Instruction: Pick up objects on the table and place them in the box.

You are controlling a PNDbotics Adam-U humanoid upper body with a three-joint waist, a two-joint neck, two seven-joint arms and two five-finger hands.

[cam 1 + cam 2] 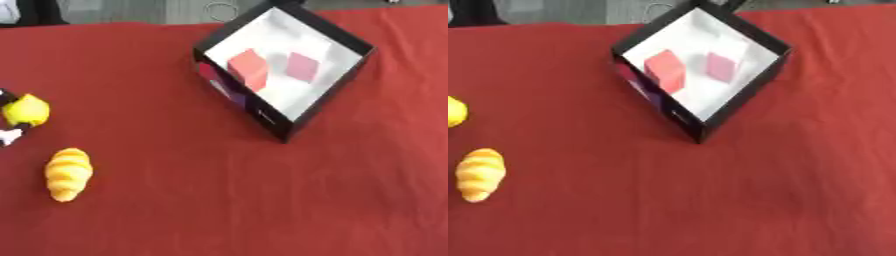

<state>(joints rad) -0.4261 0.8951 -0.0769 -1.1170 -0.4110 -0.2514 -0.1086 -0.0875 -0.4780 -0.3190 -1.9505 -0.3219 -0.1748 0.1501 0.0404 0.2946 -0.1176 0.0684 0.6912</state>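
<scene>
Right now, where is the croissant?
The croissant lies on the red tablecloth at the robot's left, near the table's left edge, just below the yellow object and well away from the box.

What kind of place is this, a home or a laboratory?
Probably a test or demonstration table, not a home: a red cloth covers it, with only toy-like props on it, a croissant and a yellow object, beside a black box holding coloured blocks.

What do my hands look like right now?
Little shows. The left hand is only a black sliver, with a whitish bit below, at the left eye view's left edge. No cables or markings visible on it. The right hand is out of view.
</scene>
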